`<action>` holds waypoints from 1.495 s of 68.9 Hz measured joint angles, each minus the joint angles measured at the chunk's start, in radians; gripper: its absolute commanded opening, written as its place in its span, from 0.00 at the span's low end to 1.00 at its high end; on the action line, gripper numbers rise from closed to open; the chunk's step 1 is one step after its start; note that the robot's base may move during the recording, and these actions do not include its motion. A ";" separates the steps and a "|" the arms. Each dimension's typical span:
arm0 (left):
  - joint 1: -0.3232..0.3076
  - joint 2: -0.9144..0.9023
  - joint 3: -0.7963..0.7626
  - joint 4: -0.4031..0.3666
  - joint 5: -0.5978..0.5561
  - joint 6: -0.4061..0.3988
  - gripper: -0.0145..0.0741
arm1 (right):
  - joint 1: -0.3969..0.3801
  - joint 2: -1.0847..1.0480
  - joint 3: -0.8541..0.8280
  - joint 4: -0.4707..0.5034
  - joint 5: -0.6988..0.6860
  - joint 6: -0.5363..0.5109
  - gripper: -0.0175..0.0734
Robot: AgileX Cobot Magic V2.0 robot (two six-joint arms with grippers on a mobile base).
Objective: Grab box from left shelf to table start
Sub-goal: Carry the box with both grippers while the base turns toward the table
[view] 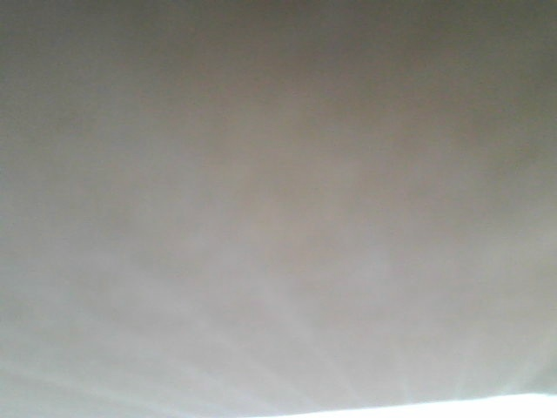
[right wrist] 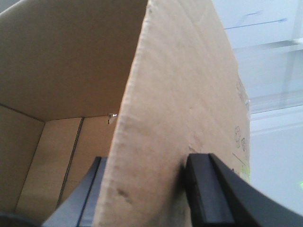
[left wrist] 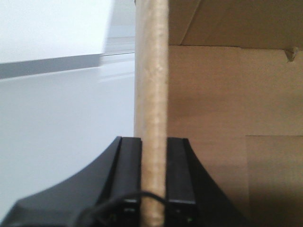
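Note:
The brown cardboard box (left wrist: 213, 94) is open, and its bare inside shows in both wrist views. My left gripper (left wrist: 154, 140) is shut on the upright edge of one box wall, with a black finger (left wrist: 130, 165) on each side. My right gripper (right wrist: 150, 161) is shut on another wall of the box (right wrist: 189, 71), one finger inside and one finger (right wrist: 203, 184) outside, by small printed symbols. A blurred beige-grey surface (view: 278, 192) fills nearly all of the front view, too close to make out. The left shelf is out of view.
A pale grey smooth surface (left wrist: 57, 132) lies left of the box in the left wrist view, with a white wall (left wrist: 52, 28) and a grey skirting strip behind it. I cannot tell whether it is the table. Pale surfaces (right wrist: 274, 94) lie right of the box.

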State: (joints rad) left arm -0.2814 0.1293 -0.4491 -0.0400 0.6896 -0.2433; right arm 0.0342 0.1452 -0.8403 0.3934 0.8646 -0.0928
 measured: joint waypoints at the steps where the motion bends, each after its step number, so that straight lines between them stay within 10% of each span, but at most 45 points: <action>1: 0.000 0.000 0.000 0.000 0.000 0.000 0.05 | 0.000 0.000 0.000 0.000 0.000 0.000 0.25; 103: 0.000 0.000 0.000 0.000 -0.002 0.000 0.05 | 0.000 0.000 0.000 0.000 -0.002 0.000 0.25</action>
State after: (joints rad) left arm -0.2814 0.1293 -0.4491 -0.0400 0.6878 -0.2433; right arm 0.0342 0.1452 -0.8403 0.3934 0.8623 -0.0928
